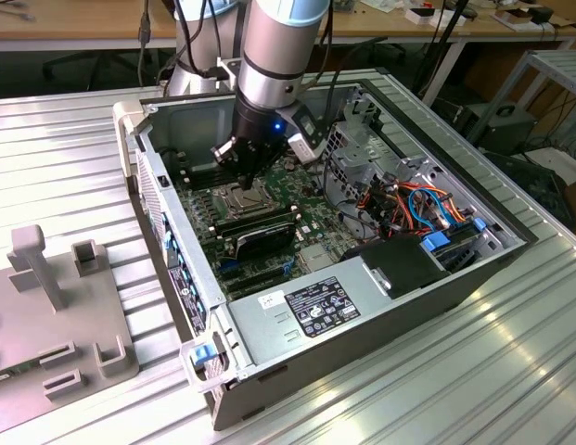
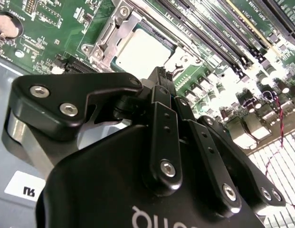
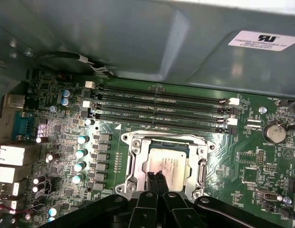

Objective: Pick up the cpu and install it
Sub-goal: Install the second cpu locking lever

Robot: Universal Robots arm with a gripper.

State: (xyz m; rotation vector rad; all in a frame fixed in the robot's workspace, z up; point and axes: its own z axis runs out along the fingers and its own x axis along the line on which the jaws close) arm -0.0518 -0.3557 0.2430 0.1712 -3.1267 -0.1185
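1. In the exterior view, the arm reaches down into an open computer case point(image 1: 362, 278) lying on a ribbed metal table point(image 1: 510, 371). The gripper point(image 1: 243, 178) hangs low over the motherboard point(image 1: 269, 222), at about 10 o'clock from the case's middle.
2. The cpu point(image 3: 167, 163) sits inside the socket frame point(image 3: 130, 164), its silver-grey top facing up; it also shows in the second wrist view point(image 2: 145, 52), flat within the metal frame.
3. In the first wrist view, the 2 fingertips point(image 3: 152, 178) are pressed together with no gap between them and nothing held, their ends at the cpu's 6 o'clock edge. Whether they touch the chip I cannot tell.
4. 4 long black memory slots point(image 3: 161, 107) run side by side at 12 o'clock of the socket in the first wrist view.
5. In the exterior view, a power supply point(image 1: 315, 311) with a black label lies at 5 o'clock of the gripper, and a grey fixture point(image 1: 56, 306) stands on the table at 8 o'clock, well apart from the case.
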